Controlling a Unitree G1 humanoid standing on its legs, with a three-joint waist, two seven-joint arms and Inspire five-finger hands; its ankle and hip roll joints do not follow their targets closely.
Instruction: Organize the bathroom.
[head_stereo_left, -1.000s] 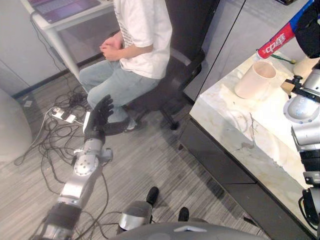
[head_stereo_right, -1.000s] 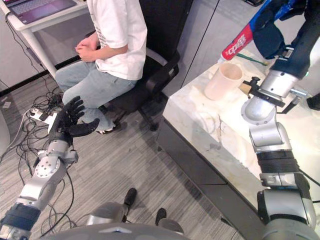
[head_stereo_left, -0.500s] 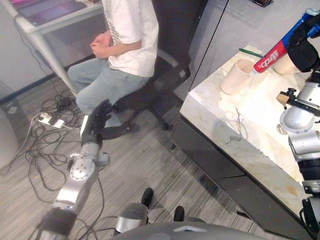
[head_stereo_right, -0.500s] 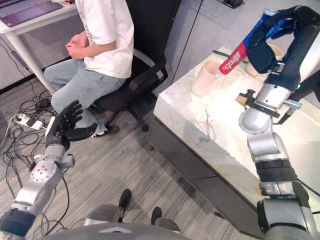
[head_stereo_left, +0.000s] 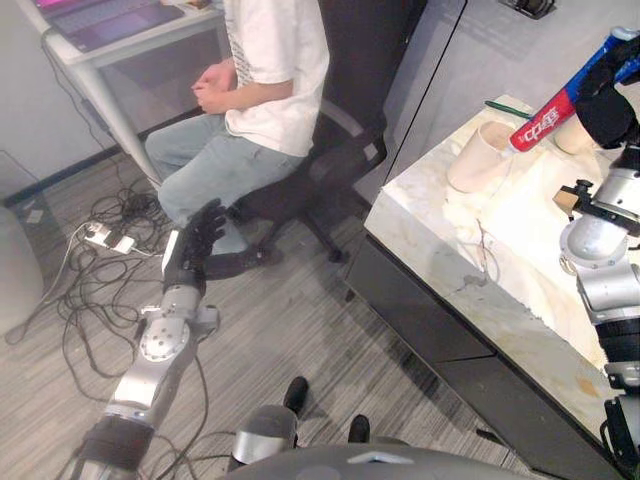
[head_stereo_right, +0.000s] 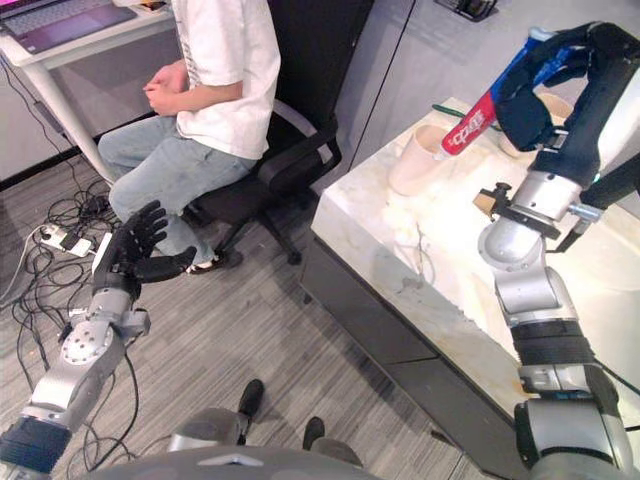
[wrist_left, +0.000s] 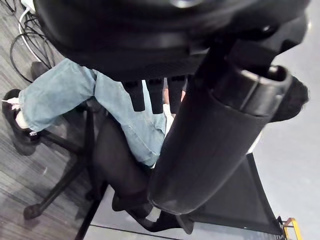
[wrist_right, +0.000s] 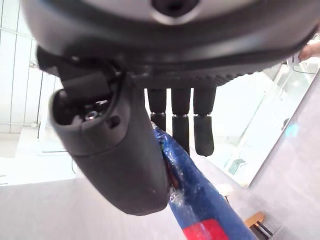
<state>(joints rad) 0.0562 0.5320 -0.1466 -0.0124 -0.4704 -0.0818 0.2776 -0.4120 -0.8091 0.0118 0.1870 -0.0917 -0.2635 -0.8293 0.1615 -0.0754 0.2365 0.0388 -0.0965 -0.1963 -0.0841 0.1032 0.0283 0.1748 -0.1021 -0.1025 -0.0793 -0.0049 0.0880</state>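
My right hand (head_stereo_right: 558, 72) is raised over the marble counter (head_stereo_left: 520, 235), shut on a red and blue toothpaste tube (head_stereo_right: 482, 106). The tube slants down, and its lower end is at the rim of a beige cup (head_stereo_left: 477, 160) standing near the counter's corner. I cannot tell whether the two touch. In the right wrist view the thumb and fingers of the right hand (wrist_right: 115, 150) close round the tube (wrist_right: 200, 197). My left hand (head_stereo_left: 195, 240) hangs open over the floor, fingers straight.
A second beige cup (head_stereo_left: 572, 135) and a green toothbrush (head_stereo_left: 508, 107) sit at the counter's far side. A person (head_stereo_left: 265, 90) sits on a black office chair (head_stereo_left: 345, 160) close to my left hand. Cables and a power strip (head_stereo_left: 105, 235) lie on the floor.
The camera has shifted. The tube's lower end has come down from above the cup to its rim. The left hand stays as it was.
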